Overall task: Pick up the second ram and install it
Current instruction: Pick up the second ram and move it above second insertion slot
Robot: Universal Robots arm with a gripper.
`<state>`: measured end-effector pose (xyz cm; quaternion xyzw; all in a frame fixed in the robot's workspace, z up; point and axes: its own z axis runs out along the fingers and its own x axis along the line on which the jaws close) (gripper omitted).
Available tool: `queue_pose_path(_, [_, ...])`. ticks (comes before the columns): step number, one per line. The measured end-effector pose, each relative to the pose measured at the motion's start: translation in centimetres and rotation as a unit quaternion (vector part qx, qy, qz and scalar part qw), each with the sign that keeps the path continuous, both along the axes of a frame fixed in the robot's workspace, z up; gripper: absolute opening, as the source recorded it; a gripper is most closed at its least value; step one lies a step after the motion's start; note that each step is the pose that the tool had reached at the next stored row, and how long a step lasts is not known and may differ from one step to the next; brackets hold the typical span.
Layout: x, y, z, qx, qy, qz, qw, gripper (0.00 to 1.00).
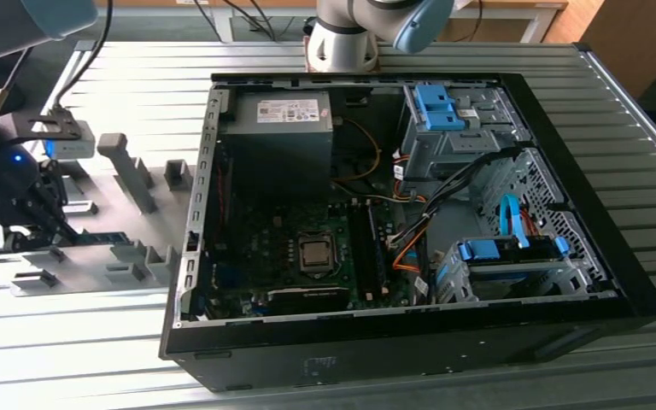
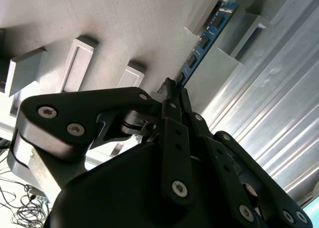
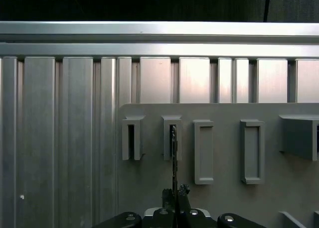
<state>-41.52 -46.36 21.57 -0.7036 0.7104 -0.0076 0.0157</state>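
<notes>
The second ram [image 2: 202,41] is a slim blue-green board with black chips. Its far end sits in a grey holder block [image 2: 199,11] on the grey fixture plate [image 3: 224,198]. In the first wrist view the ram [image 3: 173,158] appears edge-on, running from the holder slot [image 3: 172,137] down to my gripper [image 3: 174,194]. My gripper [image 2: 173,91] is shut on the stick's near end. In the exterior view the gripper [image 1: 45,229] hangs over the plate at the exterior view's left, with the ram [image 1: 98,233] lying low beside it.
An open black computer case [image 1: 556,154] fills the middle of the table, with the motherboard's long black slots [image 1: 362,248] beside the processor socket [image 1: 313,254]. Several other grey holder blocks [image 1: 134,175] stand on the plate. Ribbed aluminium table [image 3: 60,138] surrounds it.
</notes>
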Motion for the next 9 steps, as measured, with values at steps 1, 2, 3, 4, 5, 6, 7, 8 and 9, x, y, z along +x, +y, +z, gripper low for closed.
queue_pose_path(1, [0.00, 0.00, 0.02, 0.0000, 0.0000, 0.000, 1.0000, 0.14])
queue_pose_path(2, [0.00, 0.00, 0.05, 0.0000, 0.0000, 0.000, 1.0000, 0.14])
queue_pose_path(3, [0.00, 0.00, 0.08, 0.0000, 0.0000, 0.000, 1.0000, 0.14])
queue_pose_path(4, [0.00, 0.00, 0.10, 0.0000, 0.0000, 0.000, 1.0000, 0.14])
queue_pose_path(5, [0.00, 0.00, 0.13, 0.0000, 0.0000, 0.000, 1.0000, 0.14])
queue_pose_path(6, [0.00, 0.00, 0.15, 0.0000, 0.0000, 0.000, 1.0000, 0.14])
queue_pose_path(7, [0.00, 0.00, 0.17, 0.0000, 0.0000, 0.000, 1.0000, 0.14])
queue_pose_path(8, [0.00, 0.01, 0.20, 0.0000, 0.0000, 0.000, 1.0000, 0.14])
queue_pose_path(9, [0.00, 0.01, 0.22, 0.0000, 0.0000, 0.000, 1.0000, 0.14])
